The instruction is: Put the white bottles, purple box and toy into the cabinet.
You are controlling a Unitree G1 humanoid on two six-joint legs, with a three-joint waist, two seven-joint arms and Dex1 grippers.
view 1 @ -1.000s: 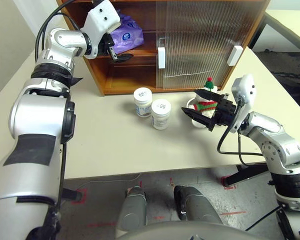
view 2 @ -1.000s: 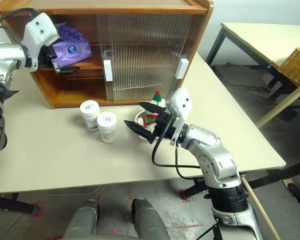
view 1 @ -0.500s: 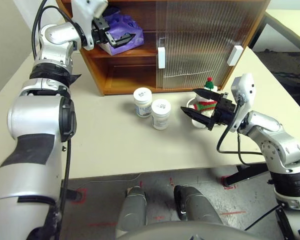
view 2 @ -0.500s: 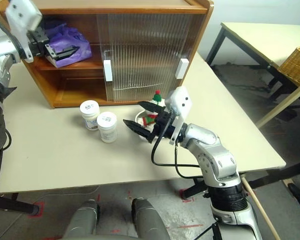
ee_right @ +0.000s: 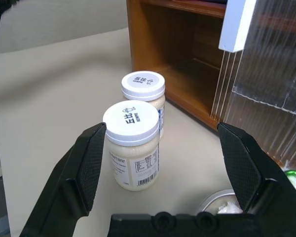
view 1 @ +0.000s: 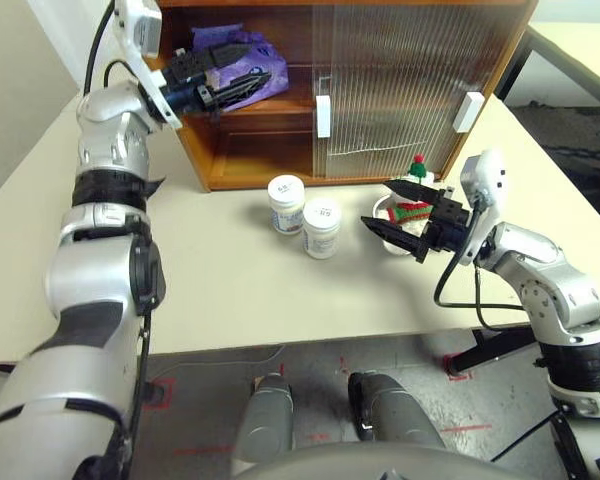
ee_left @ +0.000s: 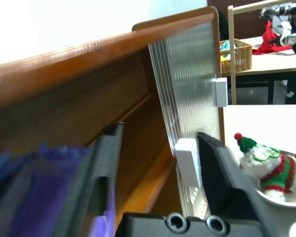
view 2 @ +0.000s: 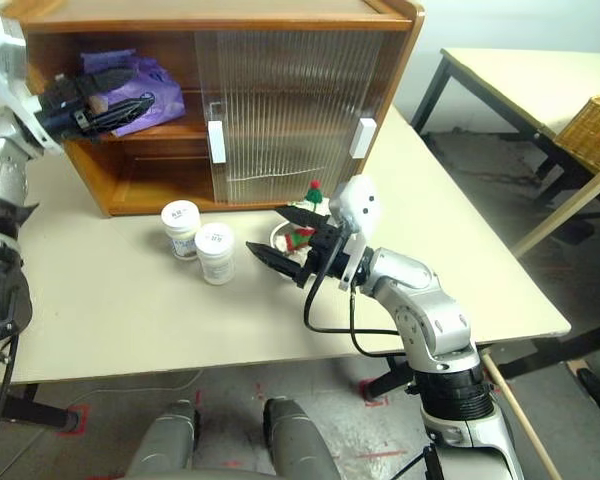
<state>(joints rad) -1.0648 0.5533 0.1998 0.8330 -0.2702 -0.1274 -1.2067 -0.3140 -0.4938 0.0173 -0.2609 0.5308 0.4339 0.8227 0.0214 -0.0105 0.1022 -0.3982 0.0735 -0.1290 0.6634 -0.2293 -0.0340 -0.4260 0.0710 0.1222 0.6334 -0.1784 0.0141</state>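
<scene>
Left gripper (view 1: pixel 248 76) reaching in, fingers (ee_left: pixel 98 182) half-parted and empty beside shelved purple box (view 1: pixel 265 52); right fingers (ee_right: pixel 91 163) wide, empty.

The left tool (view 1: pixel 248 82) partly hides the purple box (view 1: pixel 265 62) on the shelf.

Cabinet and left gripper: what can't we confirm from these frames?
- Cabinet right half: hidden behind the ribbed sliding doors in the eye views.
- Purple box: partly covered by the left gripper; contact unclear; blurred in the left wrist view.
- Toy: lower body hidden by its steel bowl, cut off by the frame edge.
</scene>
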